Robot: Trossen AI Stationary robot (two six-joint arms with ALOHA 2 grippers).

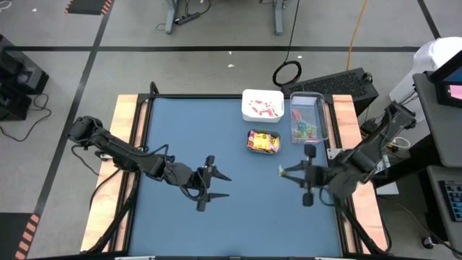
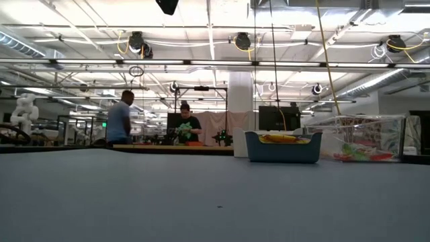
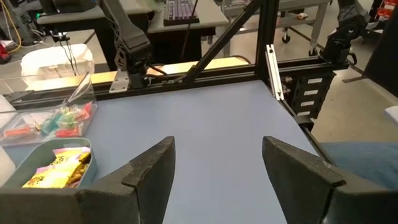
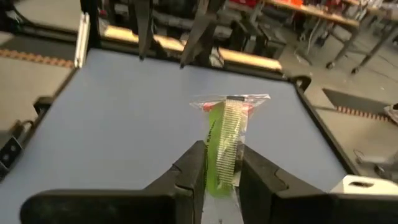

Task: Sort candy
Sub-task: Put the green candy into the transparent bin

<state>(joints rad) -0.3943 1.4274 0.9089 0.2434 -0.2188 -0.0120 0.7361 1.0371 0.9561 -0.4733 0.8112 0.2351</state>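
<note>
The left gripper (image 1: 219, 185) hangs well above the left-centre of the blue table top (image 1: 188, 130), its two dark fingers (image 3: 149, 171) spread wide with only bare surface between them; it holds nothing.

Toward the far edge, right of centre, stand three containers. The white round-cornered plastic tub (image 1: 262, 105) holds slim pink-white stick sweets. Just in front of it, the small teal rectangular tray (image 1: 263, 141) holds yellow square packets with red print (image 3: 57, 169). To the right of both, the clear plastic box (image 1: 309, 118) holds small red and green clear-wrapped pieces (image 3: 53, 121). In the low view the teal tray and clear box stand side by side at the right, apart.

The right gripper (image 1: 286, 172) hangs above the table in front of the clear box, near the right edge. Its jaws are closed narrowly on a green sweet in a clear crimped wrapper (image 4: 225, 142), which projects forward from between the fingertips, with a touch of red at its far end.

Two people stand in the room beyond the table.
</note>
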